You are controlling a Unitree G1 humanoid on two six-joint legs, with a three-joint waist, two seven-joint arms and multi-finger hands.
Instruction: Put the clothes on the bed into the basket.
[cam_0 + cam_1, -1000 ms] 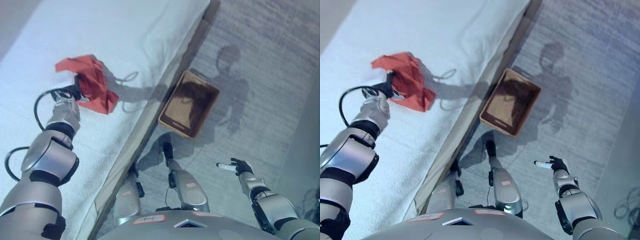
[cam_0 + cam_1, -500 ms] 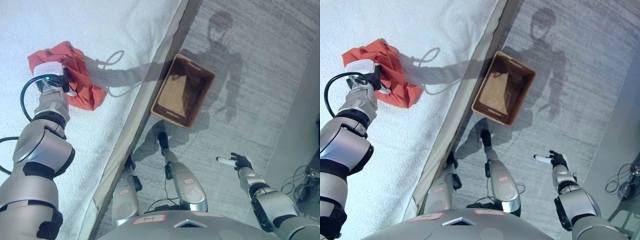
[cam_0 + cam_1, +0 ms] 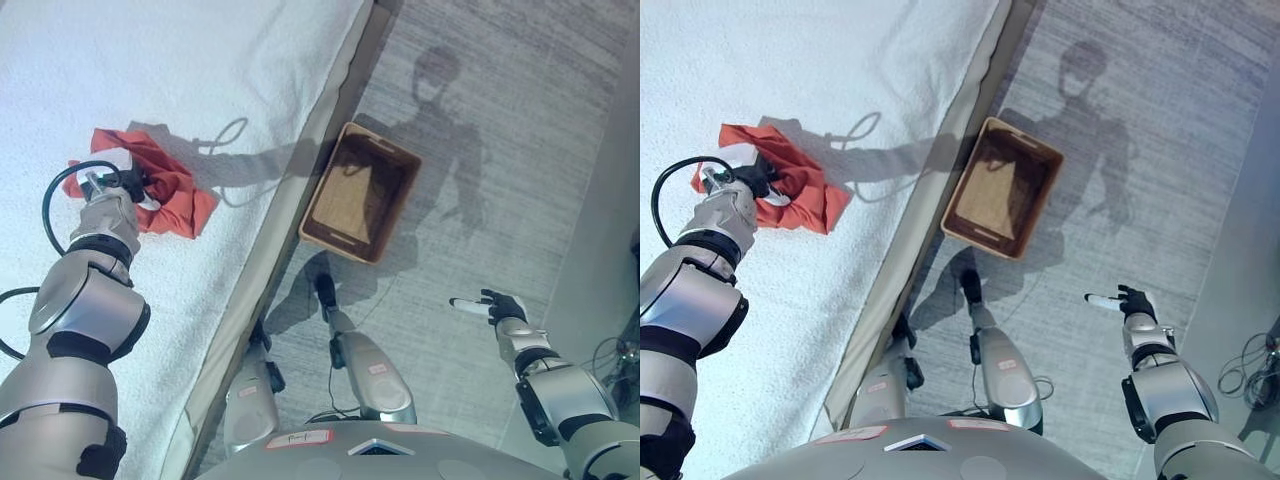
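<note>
A crumpled red cloth (image 3: 165, 190) lies on the white bed (image 3: 200, 60), left of the bed's edge. My left hand (image 3: 122, 186) rests on the cloth's left part, its dark fingers curled into the fabric. A brown woven basket (image 3: 360, 192) stands on the floor beside the bed, to the right of the cloth; nothing lies inside it. My right hand (image 3: 490, 304) hovers over the floor at the lower right, far from the basket, fingers straight and holding nothing.
The bed's side rail (image 3: 285, 235) runs diagonally between the cloth and the basket. Grey carpet (image 3: 520, 130) spreads around the basket. Some cables (image 3: 1255, 365) lie at the far right edge.
The whole view has shifted as the camera moved. My left hand has closed on the red cloth, which looks more bunched. The right hand keeps its pose over the floor.
</note>
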